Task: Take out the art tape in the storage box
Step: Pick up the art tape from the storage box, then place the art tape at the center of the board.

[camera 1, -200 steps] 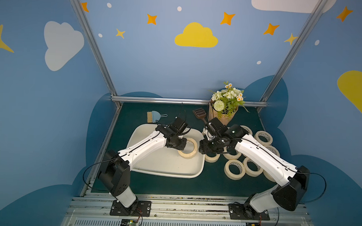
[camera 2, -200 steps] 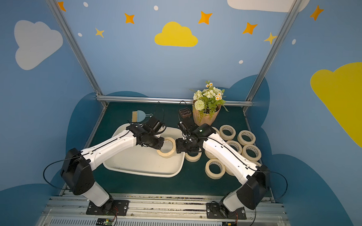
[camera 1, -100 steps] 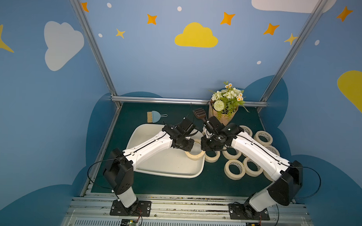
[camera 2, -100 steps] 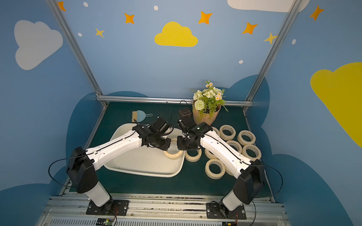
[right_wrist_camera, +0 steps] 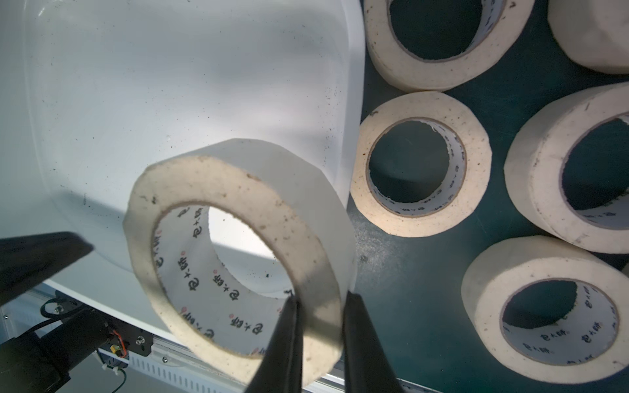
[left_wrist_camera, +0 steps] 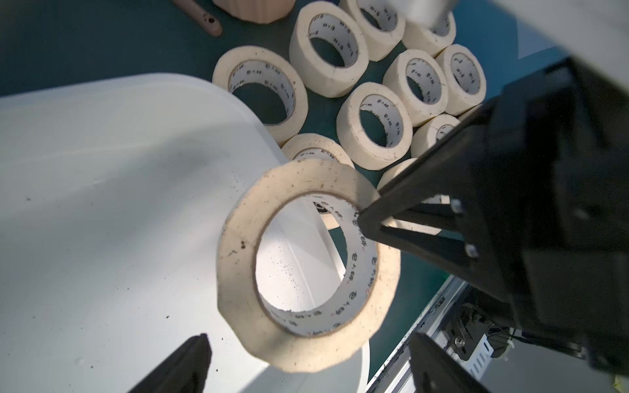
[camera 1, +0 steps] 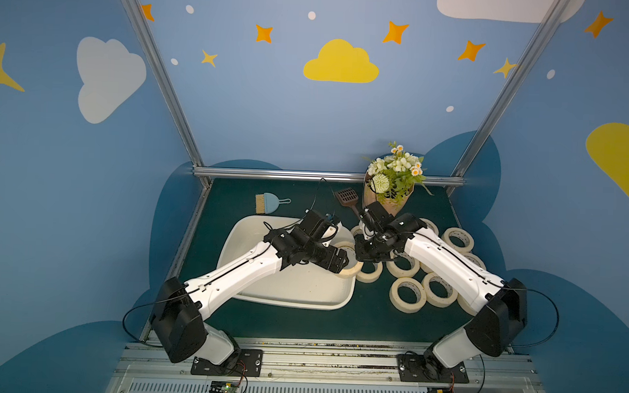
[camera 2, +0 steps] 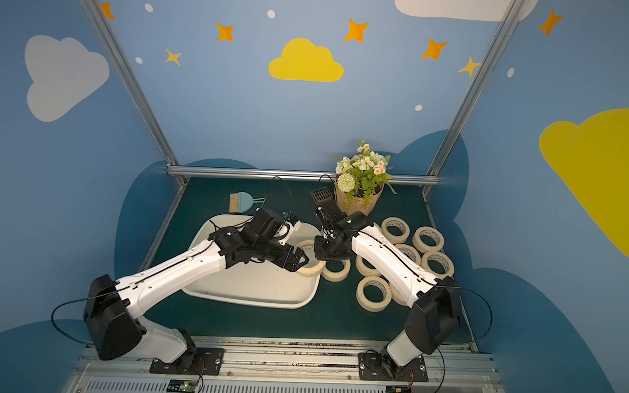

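Your right tool is clamped shut on a tape roll. One finger sits inside the core and the other against the outer face, so the roll's wall is pinched between them. In both top views the same tool points down at that roll.

Your left tool stands wide open. Its two fingers are spread to either side below the roll and neither one touches it. From above, this tool sits just beside the roll, on the box side.

The roll hangs tilted over the rim of the storage box, at the edge facing the other rolls. Through its core you can see the box's rim and white floor. You can see no other roll inside the box, though the left arm covers part of its floor.

The other rolls lie flat in a close cluster on the dark green worktop, just beside the box and partly under the right arm. The nearest of them lies right next to the box wall.

At the back of the worktop stand a flower pot, a brown scoop and a small blue brush, the scoop close behind your right tool.
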Robot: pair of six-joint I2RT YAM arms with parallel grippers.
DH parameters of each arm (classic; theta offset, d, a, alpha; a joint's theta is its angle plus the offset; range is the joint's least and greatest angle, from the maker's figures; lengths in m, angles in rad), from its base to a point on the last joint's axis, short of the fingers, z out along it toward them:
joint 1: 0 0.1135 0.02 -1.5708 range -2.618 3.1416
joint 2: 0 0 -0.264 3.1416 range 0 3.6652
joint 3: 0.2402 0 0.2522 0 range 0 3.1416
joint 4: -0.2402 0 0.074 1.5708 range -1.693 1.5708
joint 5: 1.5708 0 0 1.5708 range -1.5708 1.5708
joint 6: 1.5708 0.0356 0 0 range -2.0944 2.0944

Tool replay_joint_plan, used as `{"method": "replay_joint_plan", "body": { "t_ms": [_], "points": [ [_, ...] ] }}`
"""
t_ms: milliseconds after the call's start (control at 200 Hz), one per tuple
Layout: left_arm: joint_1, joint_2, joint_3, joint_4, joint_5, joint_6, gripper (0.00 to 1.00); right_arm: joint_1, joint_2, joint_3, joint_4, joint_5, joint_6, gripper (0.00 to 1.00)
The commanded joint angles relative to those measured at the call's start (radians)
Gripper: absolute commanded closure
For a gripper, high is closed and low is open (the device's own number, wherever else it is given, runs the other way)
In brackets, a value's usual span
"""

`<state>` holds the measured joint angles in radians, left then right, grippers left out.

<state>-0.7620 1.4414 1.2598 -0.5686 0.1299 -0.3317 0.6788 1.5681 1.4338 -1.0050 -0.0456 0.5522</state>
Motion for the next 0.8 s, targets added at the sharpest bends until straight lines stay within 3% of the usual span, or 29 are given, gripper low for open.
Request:
{"method": "replay_joint_plan", "body": {
  "t_ms": [0,90,215,456,666,796],
  "points": [
    [0.007,-0.068,-0.025,0.018,-0.063,0.034,0.00,-0.017,-0.089,-0.013,-0.058,0.010,-0.024,1.00],
    [0.032,-0.134,-0.066,0.023,-0.130,0.047,0.00,-0.033,-0.170,-0.068,-0.122,0.029,-0.025,1.00],
    [0.113,-0.191,-0.120,0.005,-0.130,0.046,0.00,-0.051,-0.301,-0.197,-0.193,0.079,-0.008,1.00],
    [0.263,-0.284,-0.252,0.044,-0.129,0.043,0.00,-0.068,-0.488,-0.467,-0.134,0.105,0.052,1.00],
    [0.321,-0.334,-0.308,0.061,-0.115,0.039,0.00,-0.071,-0.390,-0.526,-0.064,0.052,0.086,1.00],
    [0.336,-0.342,-0.323,0.063,-0.112,0.034,0.00,-0.069,-0.251,-0.511,-0.034,-0.003,0.012,1.00]
  ]
}}
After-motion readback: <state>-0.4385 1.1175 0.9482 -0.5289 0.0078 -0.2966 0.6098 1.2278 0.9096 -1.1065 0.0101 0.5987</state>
